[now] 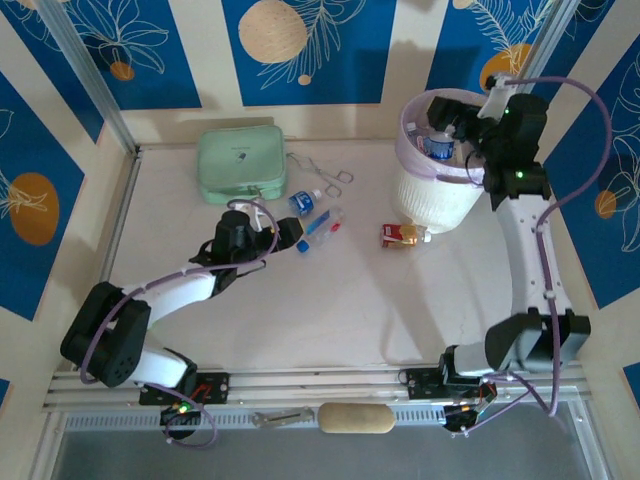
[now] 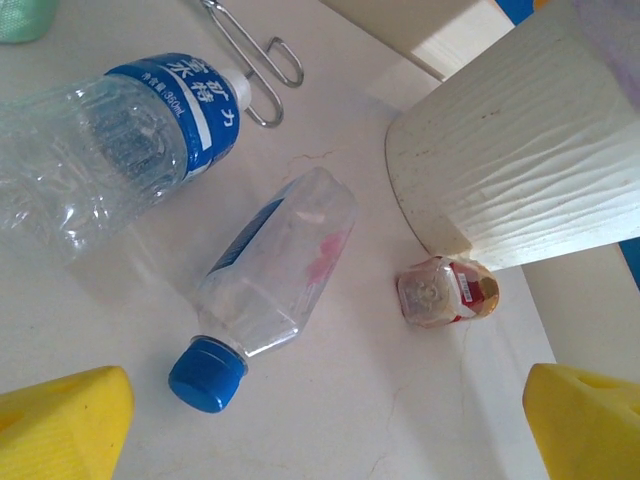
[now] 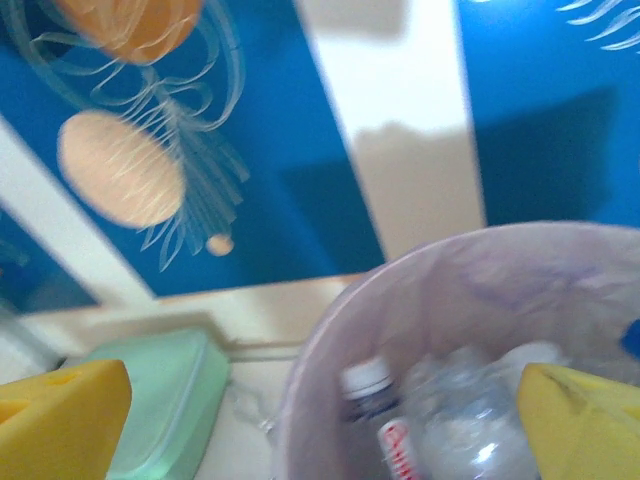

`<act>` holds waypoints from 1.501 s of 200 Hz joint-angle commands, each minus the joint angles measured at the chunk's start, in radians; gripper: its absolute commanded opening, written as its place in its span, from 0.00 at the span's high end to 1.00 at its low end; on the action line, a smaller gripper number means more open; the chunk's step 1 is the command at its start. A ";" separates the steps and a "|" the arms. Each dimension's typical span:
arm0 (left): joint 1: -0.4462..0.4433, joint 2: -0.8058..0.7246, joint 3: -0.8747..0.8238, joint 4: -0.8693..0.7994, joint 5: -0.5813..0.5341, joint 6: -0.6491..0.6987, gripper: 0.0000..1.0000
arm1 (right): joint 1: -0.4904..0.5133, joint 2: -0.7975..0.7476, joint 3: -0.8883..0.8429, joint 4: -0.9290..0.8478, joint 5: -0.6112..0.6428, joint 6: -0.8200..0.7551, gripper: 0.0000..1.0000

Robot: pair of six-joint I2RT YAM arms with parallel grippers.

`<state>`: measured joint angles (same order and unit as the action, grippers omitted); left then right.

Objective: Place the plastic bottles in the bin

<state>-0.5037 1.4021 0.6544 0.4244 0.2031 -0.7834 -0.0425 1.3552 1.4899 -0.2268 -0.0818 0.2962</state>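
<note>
Two plastic bottles lie on the table left of centre: a clear one with a blue label (image 1: 305,202) (image 2: 110,150) and a slimmer one with a blue cap (image 1: 322,228) (image 2: 270,290). My left gripper (image 1: 292,235) (image 2: 325,430) is open just short of the blue cap, with nothing between its yellow fingers (image 2: 65,420). The bin (image 1: 440,195) (image 2: 510,170) (image 3: 330,330) stands at the back right, a white slatted basket with a pale lilac liner. Inside it lie bottles (image 1: 437,146), one with a white cap (image 3: 372,385). My right gripper (image 1: 458,135) (image 3: 325,420) hangs open above the bin's mouth, empty.
A mint-green zip case (image 1: 240,165) (image 3: 160,400) lies at the back left. Metal forceps (image 1: 330,172) (image 2: 250,60) lie beside it. A small plastic bottle with a red label (image 1: 403,235) (image 2: 445,292) lies against the bin's foot. Walls close the table at back and sides.
</note>
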 commanded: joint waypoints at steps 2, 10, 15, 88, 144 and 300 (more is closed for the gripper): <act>0.013 0.003 0.031 0.023 0.015 0.021 0.00 | 0.083 -0.069 -0.117 -0.103 -0.103 -0.118 0.01; 0.016 0.002 0.031 0.021 0.015 0.020 0.01 | 0.124 -0.086 -0.153 -0.134 -0.105 -0.159 0.01; 0.017 -0.001 0.029 0.020 0.015 0.021 0.01 | 0.152 -0.092 -0.173 -0.156 -0.102 -0.178 0.01; 0.032 -0.063 -0.013 -0.020 -0.006 0.033 0.01 | 0.317 0.062 -0.238 -0.421 -0.055 -0.310 0.01; 0.034 -0.092 -0.029 -0.038 -0.018 0.038 0.01 | 0.336 0.238 -0.180 -0.492 0.158 -0.373 0.01; 0.034 -0.123 -0.061 -0.044 -0.025 0.033 0.01 | 0.322 0.446 -0.167 -0.448 0.214 -0.369 0.01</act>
<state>-0.4797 1.2976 0.6083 0.3740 0.1829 -0.7578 0.2859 1.8050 1.3334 -0.6590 0.1707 -0.0689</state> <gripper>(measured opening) 0.994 0.991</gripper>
